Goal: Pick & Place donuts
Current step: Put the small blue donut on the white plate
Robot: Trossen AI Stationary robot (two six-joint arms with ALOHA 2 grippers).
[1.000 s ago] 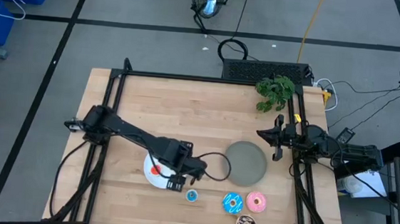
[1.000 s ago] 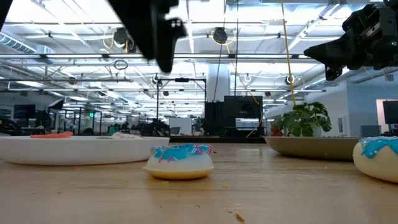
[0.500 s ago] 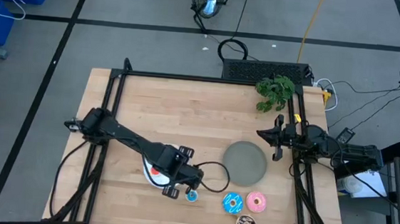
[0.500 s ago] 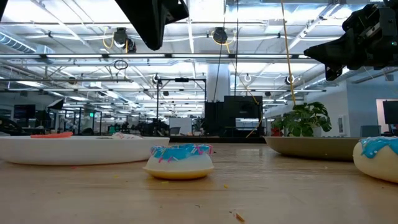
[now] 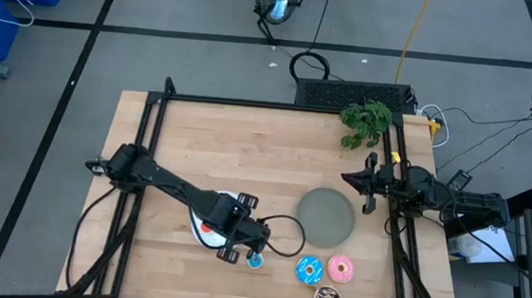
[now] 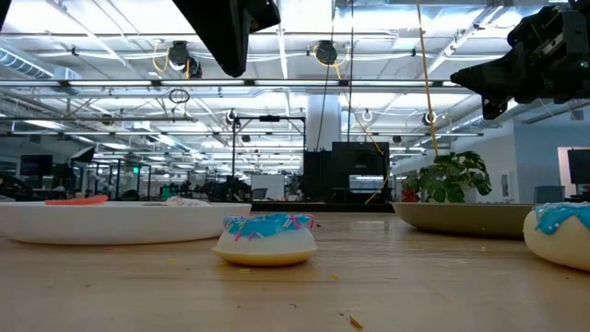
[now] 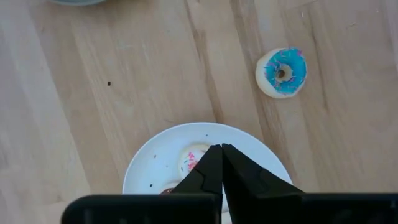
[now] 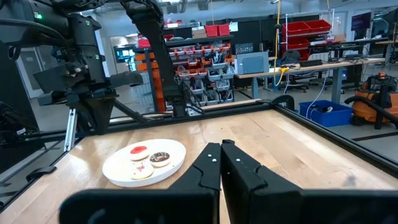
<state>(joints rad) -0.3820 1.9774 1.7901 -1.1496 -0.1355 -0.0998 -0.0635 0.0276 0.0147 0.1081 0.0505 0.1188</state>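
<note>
The left gripper (image 7: 221, 149) is held with fingers pressed together on nothing above the near edge of the white plate (image 5: 199, 236), where red (image 8: 138, 150), brown (image 8: 160, 158) and white (image 7: 193, 159) donuts are seen. The tiny blue donut (image 5: 255, 261) is found on the table just beside the plate. The right gripper (image 8: 221, 147) is kept closed and empty by the table's right edge, near the grey plate (image 5: 325, 217)
</note>
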